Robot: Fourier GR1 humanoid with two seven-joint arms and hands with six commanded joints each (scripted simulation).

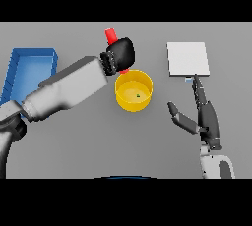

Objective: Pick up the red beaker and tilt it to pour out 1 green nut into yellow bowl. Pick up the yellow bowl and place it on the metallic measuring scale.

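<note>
Where the grey surface (pixel 74 141) comes nearest, the right hand (pixel 204 117) is seen low on the right, with its fingers held straight and its thumb spread out to the side; nothing is held in it. A little farther off, the yellow bowl (pixel 133 91) is set on the surface near the middle, and one small green nut (pixel 138 95) can be seen inside it. Just behind the bowl, the red beaker (pixel 111 35) is gripped by the left hand (pixel 120 54), whose fingers are wrapped round it. The metallic measuring scale (pixel 187 59) is seen far on the right, just beyond the right hand's fingertips. A blue tray (pixel 29 68) is set far on the left.
</note>
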